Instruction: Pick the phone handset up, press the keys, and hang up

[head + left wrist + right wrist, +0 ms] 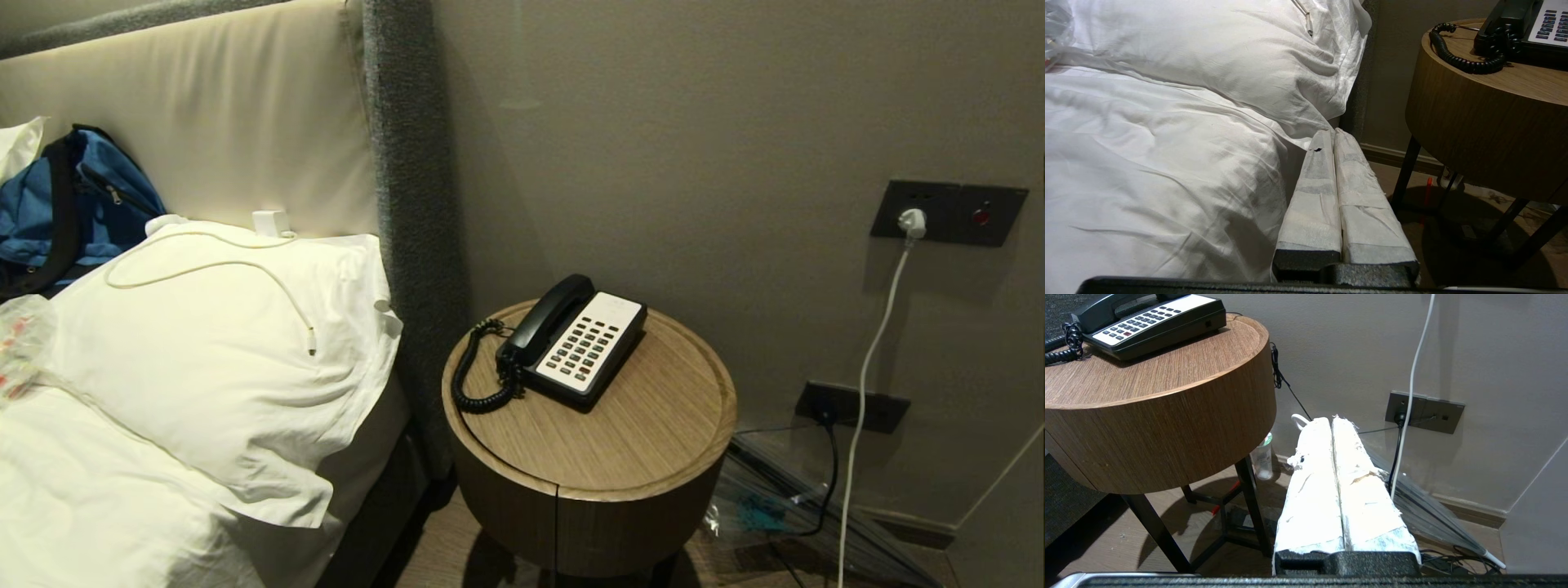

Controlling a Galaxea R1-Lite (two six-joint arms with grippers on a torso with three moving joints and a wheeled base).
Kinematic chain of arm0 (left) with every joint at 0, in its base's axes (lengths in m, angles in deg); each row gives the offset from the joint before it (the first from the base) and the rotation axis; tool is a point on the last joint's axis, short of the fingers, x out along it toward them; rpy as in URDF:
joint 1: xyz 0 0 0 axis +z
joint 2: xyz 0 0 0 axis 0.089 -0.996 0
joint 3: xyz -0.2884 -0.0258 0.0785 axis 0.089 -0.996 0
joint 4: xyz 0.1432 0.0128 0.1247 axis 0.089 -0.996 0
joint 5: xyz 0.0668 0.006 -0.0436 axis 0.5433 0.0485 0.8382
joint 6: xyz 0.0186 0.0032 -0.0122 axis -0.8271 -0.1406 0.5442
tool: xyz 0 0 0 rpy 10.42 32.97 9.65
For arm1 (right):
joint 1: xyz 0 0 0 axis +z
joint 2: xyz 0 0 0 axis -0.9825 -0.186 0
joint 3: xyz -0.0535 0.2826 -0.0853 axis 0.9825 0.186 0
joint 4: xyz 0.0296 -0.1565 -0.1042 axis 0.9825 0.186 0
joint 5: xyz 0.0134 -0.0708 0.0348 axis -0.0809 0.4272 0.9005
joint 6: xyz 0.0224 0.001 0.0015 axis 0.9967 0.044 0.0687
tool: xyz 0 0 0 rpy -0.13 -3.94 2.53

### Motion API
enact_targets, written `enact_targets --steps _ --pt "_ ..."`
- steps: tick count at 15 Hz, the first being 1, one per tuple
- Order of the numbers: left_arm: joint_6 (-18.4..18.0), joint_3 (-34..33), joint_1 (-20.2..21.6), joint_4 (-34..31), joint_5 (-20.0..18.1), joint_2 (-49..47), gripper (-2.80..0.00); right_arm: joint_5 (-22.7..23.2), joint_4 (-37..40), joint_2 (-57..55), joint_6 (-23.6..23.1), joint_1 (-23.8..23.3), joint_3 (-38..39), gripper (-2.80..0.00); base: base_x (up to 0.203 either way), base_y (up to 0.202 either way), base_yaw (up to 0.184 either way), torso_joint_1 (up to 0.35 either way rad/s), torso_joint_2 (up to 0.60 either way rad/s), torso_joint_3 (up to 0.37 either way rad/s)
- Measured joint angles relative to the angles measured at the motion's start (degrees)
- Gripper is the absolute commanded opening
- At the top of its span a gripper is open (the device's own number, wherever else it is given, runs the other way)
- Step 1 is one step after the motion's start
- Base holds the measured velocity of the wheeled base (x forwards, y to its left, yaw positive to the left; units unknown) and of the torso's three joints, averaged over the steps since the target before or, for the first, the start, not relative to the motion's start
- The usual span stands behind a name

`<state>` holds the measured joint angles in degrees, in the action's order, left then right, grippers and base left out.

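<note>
Phone handset [545, 317] cradled on the phone base [589, 351], along the side nearer the bed, coiled cord [478, 384] looping off toward the left edge of the round wooden bedside table [645, 441]. Left gripper [1334, 134] low beside the table, by the white bedding [1167, 155], taped fingers pressed together, holding nothing. Right gripper [1332, 421] also below table height, on the wall-socket [1425, 412] side, fingers pressed together, empty.

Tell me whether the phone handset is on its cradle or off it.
On the cradle. The glossy black curved handset lies seated along the left side of the black-and-white phone base, its coiled cord slack on the round wooden table.
</note>
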<state>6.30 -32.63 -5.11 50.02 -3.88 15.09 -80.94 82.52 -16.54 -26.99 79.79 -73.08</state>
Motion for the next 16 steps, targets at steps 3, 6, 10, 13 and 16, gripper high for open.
enact_targets --steps 3,6,10,13,16 --pt "0.00 0.00 0.00 -0.02 0.00 0.00 -2.80 0.02 -0.02 0.00 -0.02 0.00 0.00 -2.80 0.000 0.000 0.000 0.000 0.00 0.000" --pt "0.02 -0.02 0.00 0.08 0.05 0.00 -2.80 0.02 0.00 0.00 0.02 0.00 0.00 -2.80 0.000 0.000 0.000 0.000 0.00 0.000" --pt "-0.02 -0.07 0.00 0.07 0.05 0.00 -2.80 0.02 0.00 0.00 0.08 0.00 0.00 -2.80 0.000 0.000 0.000 0.000 0.00 0.000" --pt "-0.01 -0.10 0.00 0.07 0.07 0.00 -2.80 0.02 -0.07 0.00 0.50 0.00 0.00 -2.80 0.000 0.000 0.000 0.000 0.00 0.000" --pt "-0.02 -0.10 0.00 0.07 0.07 0.00 -2.80 0.02 -0.11 0.00 0.49 0.00 0.00 -2.80 0.000 0.000 0.000 0.000 0.00 0.000"
